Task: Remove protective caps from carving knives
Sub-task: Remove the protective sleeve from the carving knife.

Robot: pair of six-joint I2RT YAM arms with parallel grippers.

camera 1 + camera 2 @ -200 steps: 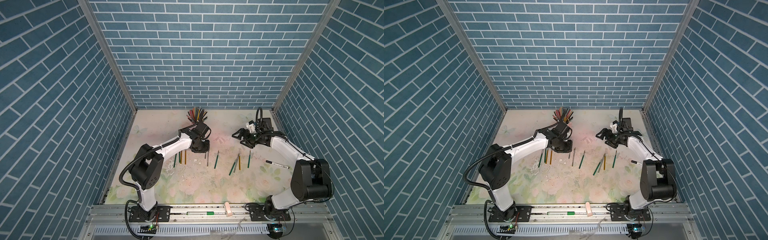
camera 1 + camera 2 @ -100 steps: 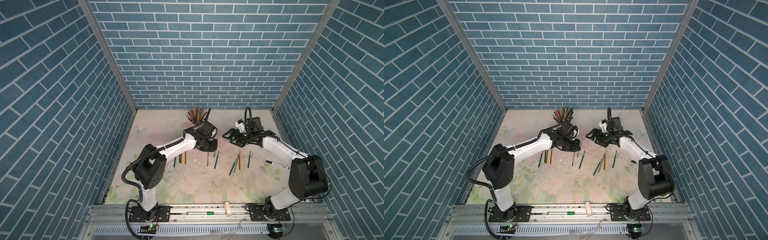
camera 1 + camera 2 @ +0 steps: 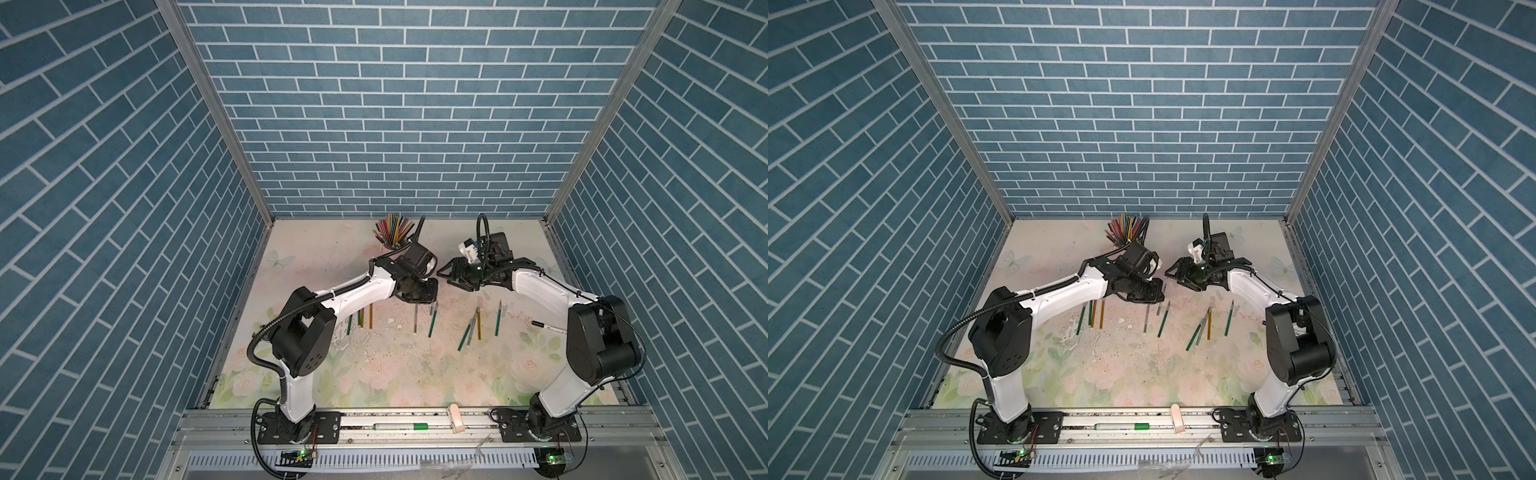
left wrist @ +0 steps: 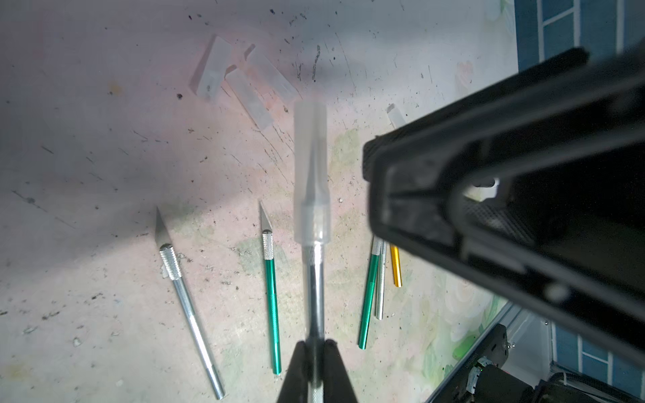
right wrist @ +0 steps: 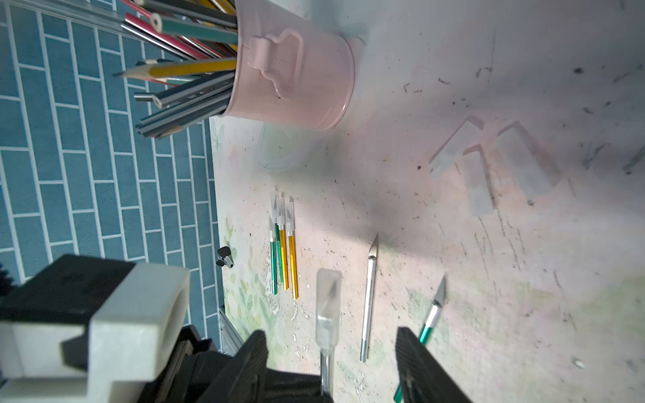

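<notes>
A: The capped silver knife [image 4: 316, 286]?
B: Smooth, shiny metal shaft; its cap [image 4: 311, 167] is frosted translucent plastic.
A: The table [image 4: 87, 157]?
B: Matt, scuffed, speckled. The pink pencil cup [image 5: 303, 80] looks glossy.

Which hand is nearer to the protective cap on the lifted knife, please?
Right. The right hand is open, its fingers flanking the protective cap without gripping it; the left hand is shut on the silver handle of the carving knife, farther from the cap.

The black right gripper [image 5: 331, 352] has its fingers apart around a silver-grey metal carving knife [image 5: 326, 370] wearing its translucent plastic cap [image 5: 328, 307], with 3 loose translucent caps [image 5: 481, 178] lying farther off.
</notes>
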